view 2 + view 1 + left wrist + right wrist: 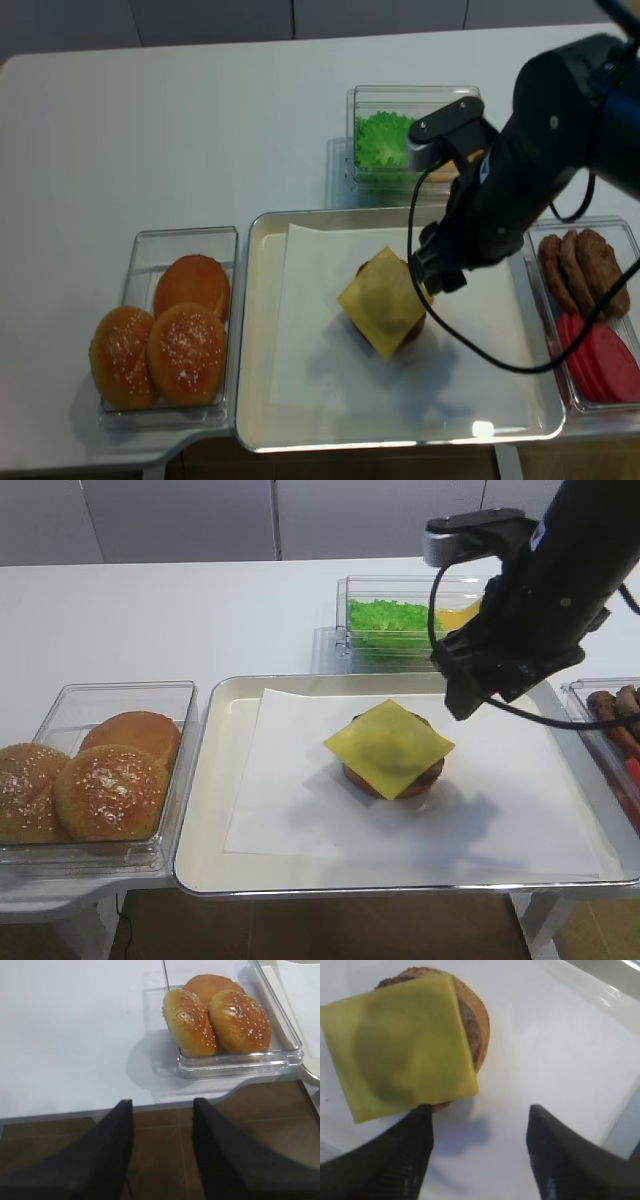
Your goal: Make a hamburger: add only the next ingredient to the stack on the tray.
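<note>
Cheese slice (400, 1047) lies draped on the patty (470, 1030), just ahead of the right gripper (480, 1155), whose jaws stand apart and empty — looks released.

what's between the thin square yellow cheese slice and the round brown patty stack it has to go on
Nothing visible: the thin square yellow cheese slice already lies on the round brown patty stack, and the open right gripper hangs beside it, empty.

The black right arm reaches in from the far right, wrist bent downward, its dark two-fingered right gripper (480, 1152) spread wide and holding nothing, while the dark two-fingered left gripper (162, 1152) hangs parted and empty.
</note>
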Tool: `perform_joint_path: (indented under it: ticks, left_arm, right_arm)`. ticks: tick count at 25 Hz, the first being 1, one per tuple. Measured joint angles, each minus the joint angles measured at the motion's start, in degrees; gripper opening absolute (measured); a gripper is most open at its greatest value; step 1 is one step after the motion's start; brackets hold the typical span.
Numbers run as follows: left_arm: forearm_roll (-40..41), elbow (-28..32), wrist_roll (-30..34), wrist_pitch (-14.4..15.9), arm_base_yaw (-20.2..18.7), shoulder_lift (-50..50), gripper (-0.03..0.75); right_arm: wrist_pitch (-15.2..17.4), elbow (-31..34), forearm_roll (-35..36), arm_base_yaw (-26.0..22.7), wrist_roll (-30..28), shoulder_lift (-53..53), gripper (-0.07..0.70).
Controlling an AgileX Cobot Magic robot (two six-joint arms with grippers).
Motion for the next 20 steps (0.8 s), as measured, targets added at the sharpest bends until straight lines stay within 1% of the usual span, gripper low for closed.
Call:
perform_joint_path:
  ticks: [2,6,8,12,14,20]
  left_arm:
    - [0.00,0.00,0.00,0.00,0.00,0.00,0.298]
    - [0.00,0.00,0.00,0.00,0.00,0.00,0.298]
    - [0.00,0.00,0.00,0.00,0.00,0.00,0.298]
    - [0.00,0.00,0.00,0.00,0.00,0.00,0.298]
    - [0.00,0.00,0.00,0.00,0.00,0.00,0.298]
    - [0.00,0.00,0.00,0.00,0.00,0.00,0.298]
  right_arm:
    - [1.52,-0.73,0.85,-2.27,-0.27,-0.70,0.419]
    - [4.00,-0.71,1.18,-9.77,-0.72,-2.36,0.410]
    - [4.94,-0.71,1.18,-13.92,-0.81,-3.74,0.408]
    - [5.78,-0.50,1.31,-20.01,-0.81,-7.68,0.408]
    - [5.94,0.98,1.31,-21.17,-0.81,-10.58,0.407]
    - [7.86,7.44,1.62,-21.42,-0.70,-20.63,0.407]
